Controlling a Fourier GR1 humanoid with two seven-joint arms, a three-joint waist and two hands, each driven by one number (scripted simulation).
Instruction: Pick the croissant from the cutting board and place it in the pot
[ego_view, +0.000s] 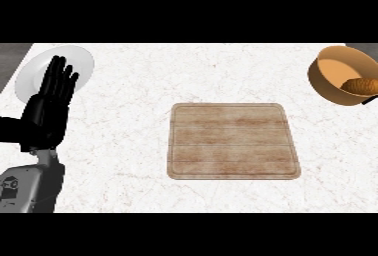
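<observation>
White marbled surface (184, 65) carries a bare cutting board (233, 141); the croissant (361, 85) apparently sits in the pot (332, 75). Light, flaky, best held across its middle. Left hand (49, 102) rests open.

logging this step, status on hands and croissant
Left hand open, resting at left. Right hand out of view. Brown croissant in orange pot. Wooden cutting board bare.

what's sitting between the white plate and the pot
In the head view, the cutting board lies on the counter between the plate and the pot, nearer the view's lower edge than both. The board's top is bare.
</observation>
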